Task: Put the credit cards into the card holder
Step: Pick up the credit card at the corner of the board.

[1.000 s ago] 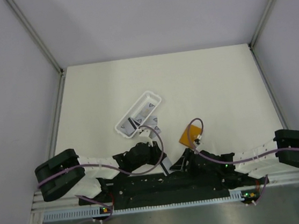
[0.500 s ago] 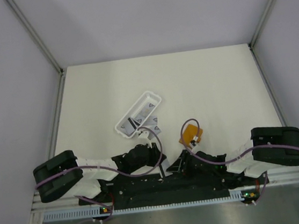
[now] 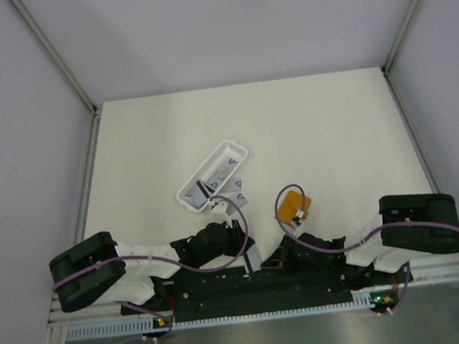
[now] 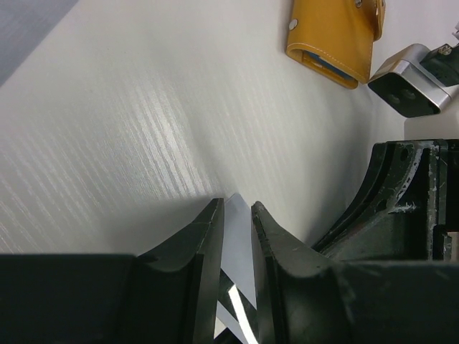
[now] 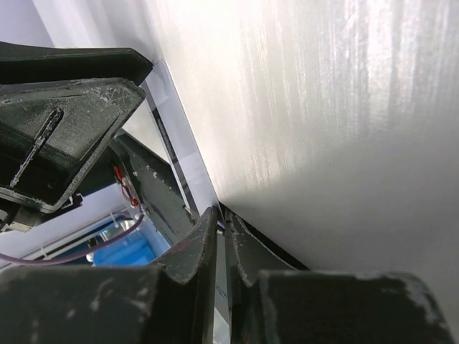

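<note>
One credit card (image 4: 240, 247), pale grey with a black stripe, stands between the fingers of my left gripper (image 4: 237, 208), which is shut on it low over the table's near edge. The same credit card (image 5: 176, 129) runs from the left gripper's fingers (image 5: 64, 86) down into my right gripper (image 5: 224, 213), whose jaws are closed on its lower edge. From above, both grippers meet at the card (image 3: 256, 257). The orange card holder (image 3: 292, 205) lies flat just beyond them; it also shows as the card holder (image 4: 333, 36) in the left wrist view. More credit cards (image 3: 217, 173) sit in the tray.
A long white tray (image 3: 184, 195) lies slanted behind the left arm, with loose cards (image 3: 234, 195) beside its near end. The enclosure's walls stand at left, right and back. The right arm's elbow (image 3: 418, 221) is folded at the near right.
My right gripper went from wide open to closed on the card's edge. The right arm's elbow swung inward to the left. The left gripper kept its hold.
</note>
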{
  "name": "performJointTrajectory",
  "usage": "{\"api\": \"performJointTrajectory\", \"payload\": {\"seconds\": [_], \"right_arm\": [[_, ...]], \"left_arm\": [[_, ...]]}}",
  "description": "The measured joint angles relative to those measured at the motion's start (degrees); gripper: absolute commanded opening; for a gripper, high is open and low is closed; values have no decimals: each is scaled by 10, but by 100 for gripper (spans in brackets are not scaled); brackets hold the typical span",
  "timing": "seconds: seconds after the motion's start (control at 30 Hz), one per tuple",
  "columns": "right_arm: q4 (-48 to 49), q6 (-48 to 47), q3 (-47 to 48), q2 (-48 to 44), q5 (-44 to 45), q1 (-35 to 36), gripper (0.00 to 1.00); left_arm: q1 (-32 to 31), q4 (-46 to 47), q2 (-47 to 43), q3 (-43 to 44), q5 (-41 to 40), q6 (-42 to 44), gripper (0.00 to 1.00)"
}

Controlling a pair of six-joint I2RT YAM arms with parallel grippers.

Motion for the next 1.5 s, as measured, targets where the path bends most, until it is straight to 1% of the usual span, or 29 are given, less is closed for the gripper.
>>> {"api": "performJointTrajectory", "payload": {"seconds": [0.07, 0.2, 0.23, 0.27, 0.33, 0.4, 0.43, 0.47, 0.53, 0.57, 0.67, 0.83, 0.9, 1.0, 1.1, 1.17, 1.27, 1.5], "right_arm": [[7, -2, 0, 7, -1, 0, 0], [39, -5, 0, 30, -4, 0, 0], [48, -5, 0, 37, -5, 0, 0], [55, -7, 0, 41, -5, 0, 0], [73, -13, 0, 47, -3, 0, 0], [82, -20, 0, 46, -1, 0, 0], [84, -25, -1, 43, 0, 0, 0], [84, -31, -3, 35, 2, 0, 0], [73, -44, -6, 3, 5, 0, 0], [58, -51, -7, -20, 8, 0, 0], [-14, -76, -7, -110, 21, 0, 0], [-219, -136, 4, -329, 75, 0, 0], [-277, -161, 7, -419, 93, -3, 0], [-318, -206, 7, -537, 102, -18, 0], [-325, -250, 7, -616, 101, -31, 0], [-322, -275, 7, -647, 92, -40, 0], [-309, -296, 7, -655, 67, -51, 0], [-238, -324, 8, -588, 0, -54, 0]], "left_arm": [[0, 0, 0, 0, 0, 0, 28], [0, 1, 0, 0, -4, -2, 29], [0, 1, 0, 0, -4, -3, 30], [0, 0, 0, -1, -6, -4, 34], [0, -9, -10, -1, -9, -6, 46], [-1, -34, -34, -1, -13, -7, 62], [-1, -52, -52, -1, -15, -8, 75], [-1, -72, -73, -1, -19, -7, 83], [-1, -116, -128, 4, -28, -6, 91], [-1, -136, -155, 10, -34, -5, 92], [-1, -188, -233, 35, -58, -3, 93], [-1, -235, -357, 57, -98, 1, 95], [-1, -250, -397, 57, -105, 3, 95], [-1, -263, -439, 57, -107, 4, 94], [-1, -264, -463, 57, -96, 5, 92], [-1, -254, -467, 57, -78, 5, 90], [-1, -229, -466, 57, -46, 5, 85], [-1, -139, -426, 56, 37, 2, 70]]}}
